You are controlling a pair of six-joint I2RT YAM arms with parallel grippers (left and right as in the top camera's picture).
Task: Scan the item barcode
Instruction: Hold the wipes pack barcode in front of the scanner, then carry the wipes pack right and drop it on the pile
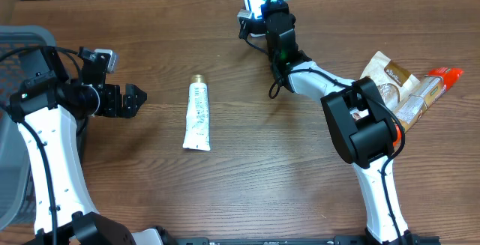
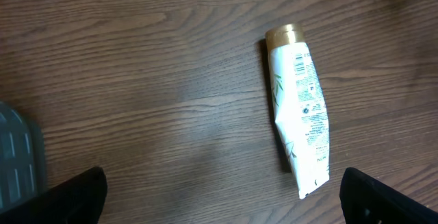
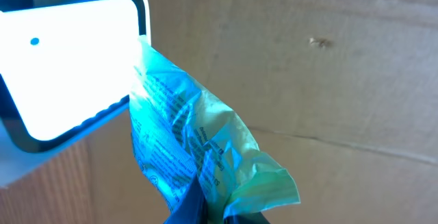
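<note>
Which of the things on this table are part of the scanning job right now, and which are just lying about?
In the job:
- green packet, pinched in the right gripper
- scanner, lit, with the packet held up at it

Lying about:
- white tube with a gold cap, flat on the table near the open left gripper
- snack packets, right side
- grey basket, left edge

White tube (image 2: 299, 107) with gold cap (cap end farthest), lying on wooden table (image 2: 137, 80), gripper fingertips (image 2: 75, 193) spread wide
</note>
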